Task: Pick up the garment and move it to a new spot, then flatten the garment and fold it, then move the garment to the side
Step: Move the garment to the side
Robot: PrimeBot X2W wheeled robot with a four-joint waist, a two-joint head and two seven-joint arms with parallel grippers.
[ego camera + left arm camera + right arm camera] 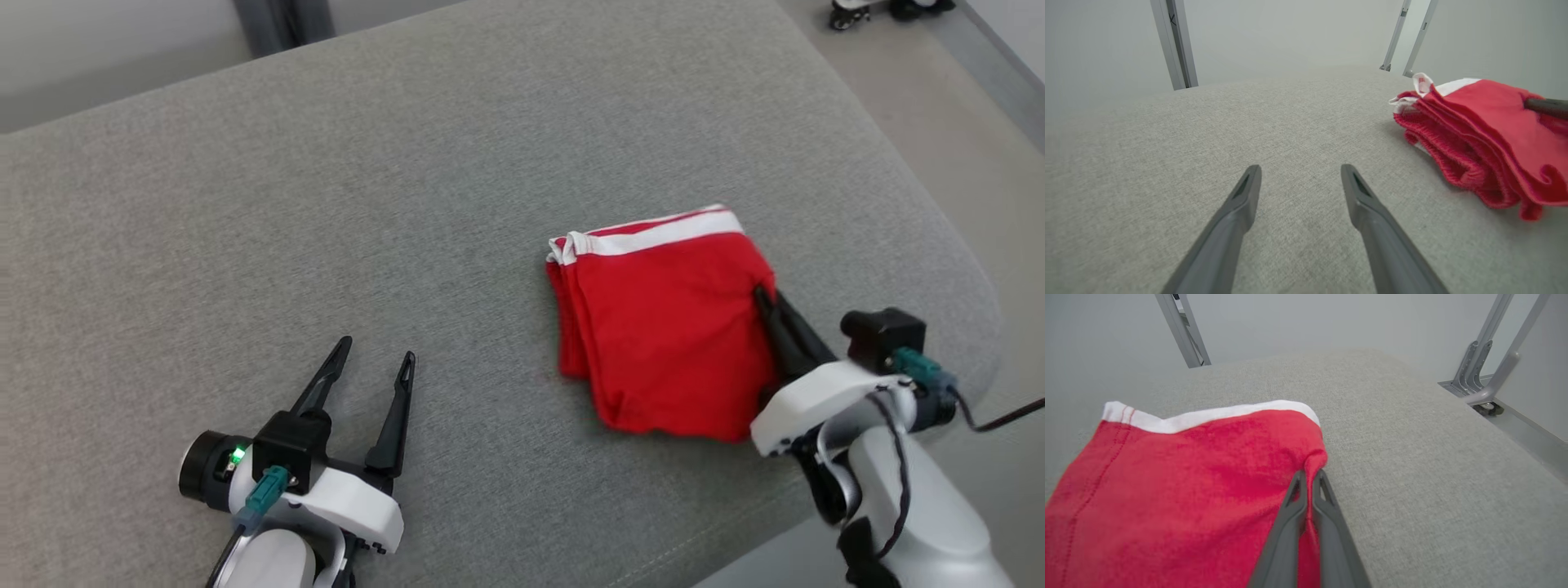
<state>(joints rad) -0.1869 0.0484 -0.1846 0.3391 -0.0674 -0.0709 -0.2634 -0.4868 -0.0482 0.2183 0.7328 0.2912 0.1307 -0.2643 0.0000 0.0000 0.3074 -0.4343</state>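
Right pincer [765, 296], fingers clamped on the three-o'clock edge of the folded red knit garment [665, 327] with white band, lying toward four o'clock on the grey woven cushion [408, 163]. Left pincer [377, 351] gapes at seven o'clock. Dragging low and slowly should preserve the folds.

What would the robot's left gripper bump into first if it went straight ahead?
Likely nothing but the grey woven fabric cushion: the open left gripper points across bare cushion. The folded red cloth garment lies off to its right, though depth is unclear.
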